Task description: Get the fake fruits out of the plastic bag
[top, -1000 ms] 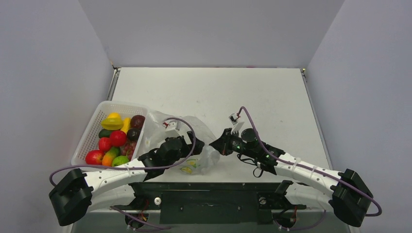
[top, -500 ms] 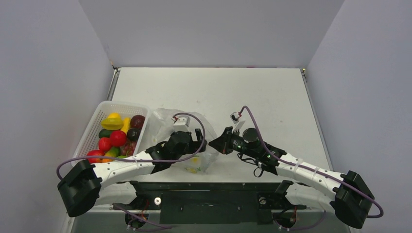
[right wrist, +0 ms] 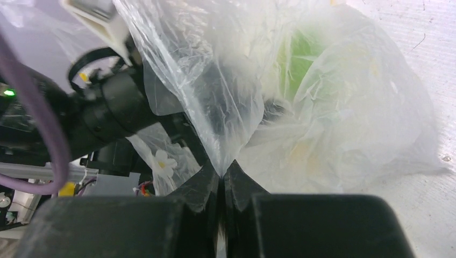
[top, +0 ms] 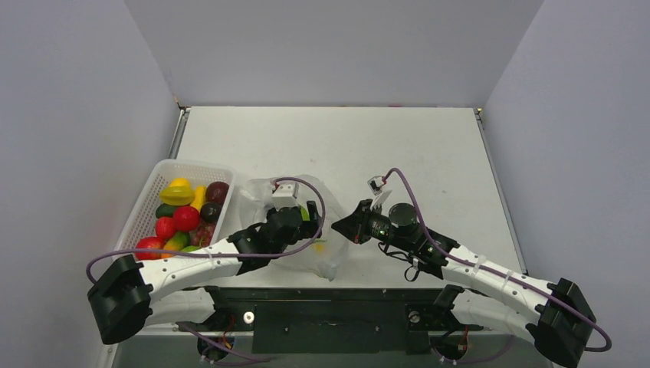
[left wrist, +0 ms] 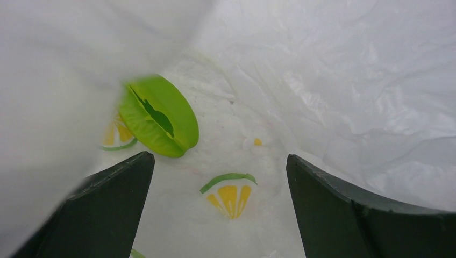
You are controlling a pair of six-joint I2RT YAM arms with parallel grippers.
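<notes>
Since a second ago: my left gripper (left wrist: 218, 177) has stayed about where it was, down in the plastic bag (top: 299, 230); my right arm has barely moved, still holding the film.
Left gripper: spread wide inside the bag, grasping nothing; both dark fingers (left wrist: 102, 209) frame the bag floor.
Right gripper (right wrist: 222, 174): clenched on a pinch of bag film, holding the mouth up and open.
Bag location: near edge of the table, left of centre, between my two grippers.
Fruit left in bag: one green fake fruit (left wrist: 157, 116), ahead and left of my left gripper, resting on the printed film, not yet between the fingers. From the right wrist it shows only as a green blur (right wrist: 301, 59) through the plastic.
Step in hand, by my judgement: swing left and forward until the green piece sits between the fingers, then close on its body, not on film.
Keep: right-hand pinch firm, so the mouth doesn't collapse on my wrist.
Decoys: printed lime slices (left wrist: 229, 193) on the film are flat; ignore.
Surroundings: white basket (top: 146, 207) by the left edge, already holding the other fruits (top: 184, 218).
Obstruction: loose crinkled film around the left gripper; likely to snag.
</notes>
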